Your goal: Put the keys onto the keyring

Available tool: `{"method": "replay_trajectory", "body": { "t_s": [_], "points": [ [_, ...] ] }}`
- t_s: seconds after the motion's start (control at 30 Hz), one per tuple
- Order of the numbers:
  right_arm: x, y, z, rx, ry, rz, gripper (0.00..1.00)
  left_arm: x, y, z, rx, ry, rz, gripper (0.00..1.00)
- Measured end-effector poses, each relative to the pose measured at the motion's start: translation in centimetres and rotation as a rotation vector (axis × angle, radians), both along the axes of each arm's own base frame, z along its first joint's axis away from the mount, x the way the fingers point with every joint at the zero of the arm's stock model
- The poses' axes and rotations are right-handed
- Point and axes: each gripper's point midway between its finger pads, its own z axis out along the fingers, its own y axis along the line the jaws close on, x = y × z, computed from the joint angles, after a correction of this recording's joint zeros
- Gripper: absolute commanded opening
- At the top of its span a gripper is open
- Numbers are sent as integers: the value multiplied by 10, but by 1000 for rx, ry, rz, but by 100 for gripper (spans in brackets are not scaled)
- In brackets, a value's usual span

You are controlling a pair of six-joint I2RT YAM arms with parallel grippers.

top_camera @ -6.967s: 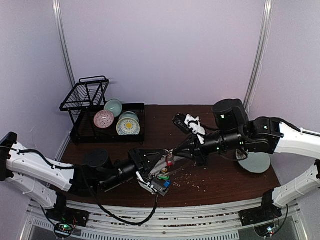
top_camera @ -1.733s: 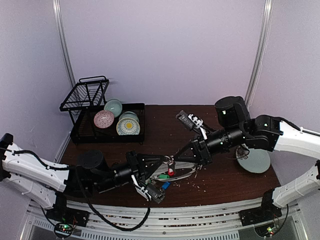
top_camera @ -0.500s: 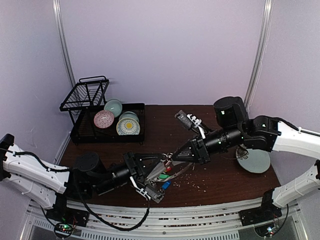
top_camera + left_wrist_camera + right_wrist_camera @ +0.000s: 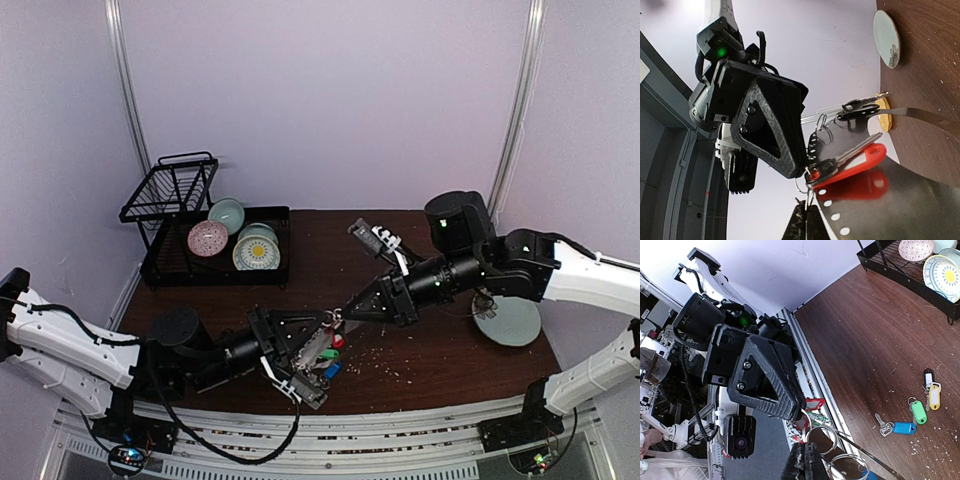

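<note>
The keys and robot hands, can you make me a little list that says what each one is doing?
left gripper: meets the right one above the table, pinching a small ring
right gripper: tip to tip with the left, also pinching
red-tagged key: hanging in the air from the pinched ring
loose keys: blue, green, yellow and dark tags, lying on the table
dish rack: back left, holding plates
round plate: right side of table

The left gripper (image 4: 322, 335) is still near the frame's centre, meeting the right gripper (image 4: 343, 311), which has barely moved. The red-tagged key (image 4: 338, 341) now hangs between both, slightly lower in the picture than before.
</note>
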Motion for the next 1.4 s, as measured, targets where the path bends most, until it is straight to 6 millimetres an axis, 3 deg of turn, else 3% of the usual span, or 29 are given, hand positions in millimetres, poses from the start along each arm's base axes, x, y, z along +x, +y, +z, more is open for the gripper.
{"method": "replay_trajectory", "body": {
  "t_s": [0.83, 1.4],
  "points": [
    [-18, 13, -1, 34, 26, 61, 0, 8, -1, -5, -2, 25, 49, 0],
    [-9, 21, 7, 82, -13, 8, 0, 19, -6, 0, -154, 210, 91, 0]
  ]
}}
